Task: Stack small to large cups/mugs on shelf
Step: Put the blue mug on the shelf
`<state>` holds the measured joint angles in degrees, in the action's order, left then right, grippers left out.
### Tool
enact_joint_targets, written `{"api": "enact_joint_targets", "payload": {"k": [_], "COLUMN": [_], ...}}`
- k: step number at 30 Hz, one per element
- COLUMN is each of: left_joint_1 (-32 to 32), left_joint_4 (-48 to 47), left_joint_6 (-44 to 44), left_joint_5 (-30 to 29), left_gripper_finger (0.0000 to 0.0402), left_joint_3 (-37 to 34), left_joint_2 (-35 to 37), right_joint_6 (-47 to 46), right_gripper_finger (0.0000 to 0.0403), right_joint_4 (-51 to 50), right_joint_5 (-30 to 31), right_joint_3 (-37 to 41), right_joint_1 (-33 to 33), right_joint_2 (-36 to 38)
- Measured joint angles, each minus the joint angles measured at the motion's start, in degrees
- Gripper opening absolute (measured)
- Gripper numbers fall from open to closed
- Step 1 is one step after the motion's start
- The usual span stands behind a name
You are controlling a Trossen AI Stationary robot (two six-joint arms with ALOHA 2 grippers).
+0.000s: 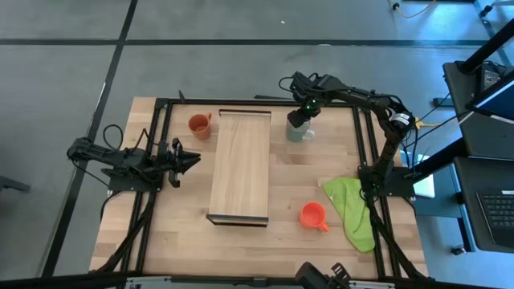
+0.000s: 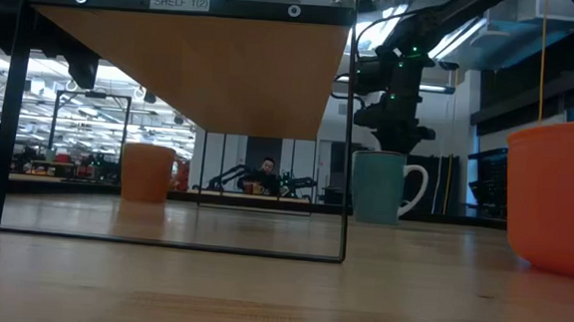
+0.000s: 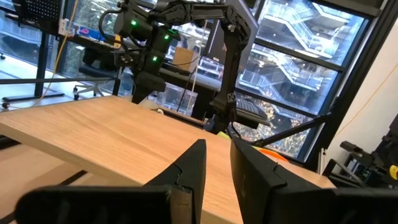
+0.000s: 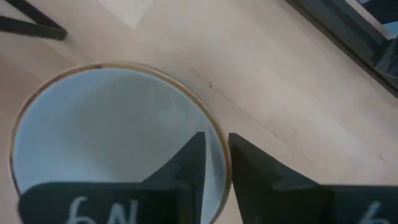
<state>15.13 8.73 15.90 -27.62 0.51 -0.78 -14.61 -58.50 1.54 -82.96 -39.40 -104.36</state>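
The teal mug (image 1: pixel 302 131) stands upright on the table just right of the shelf's far end, its handle (image 2: pixel 417 189) to one side. My right gripper (image 1: pixel 299 118) is over it, slightly open at its rim. The brownish-orange mug (image 1: pixel 199 124) stands left of the shelf's far end. Near the table's front, right of the shelf, the small orange-red mug (image 1: pixel 312 215) rests on its base. The shelf (image 1: pixel 241 164), a long light-wood plank, is raised on a thin black frame (image 2: pixel 349 135). My left gripper (image 1: pixel 191 160) is slightly open beside the shelf's left edge and touches nothing. My right gripper (image 4: pixel 216 149) comes from above, pointing down, with the teal mug's rim (image 4: pixel 211 124) between its fingers. One finger (image 4: pixel 189 165) is inside the mug and the other (image 4: pixel 261 171) outside. The mug stands upright with its base on the table (image 2: pixel 378 219).
A green cloth (image 1: pixel 353 207) lies on the table's right side, close to the small orange-red mug. Black frame rails (image 1: pixel 365 144) run along both sides of the table. People and equipment show far off in the room behind (image 2: pixel 263 175).
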Motion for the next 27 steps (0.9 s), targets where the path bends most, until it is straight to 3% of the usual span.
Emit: {"api": "enact_joint_targets", "payload": {"k": [27], "left_joint_1": [-0.02], "left_joint_4": [-0.02], "left_joint_6": [0.22], "left_joint_5": [0.02], "left_gripper_finger": [0.0069], "left_joint_3": [0.00], "left_joint_2": [0.00], "right_joint_6": [4.28], "right_gripper_finger": [0.0034], "right_joint_4": [1.15], "right_joint_5": [-1.66], "right_joint_3": [0.00], "right_joint_1": [0.00], "right_joint_2": [0.00]}}
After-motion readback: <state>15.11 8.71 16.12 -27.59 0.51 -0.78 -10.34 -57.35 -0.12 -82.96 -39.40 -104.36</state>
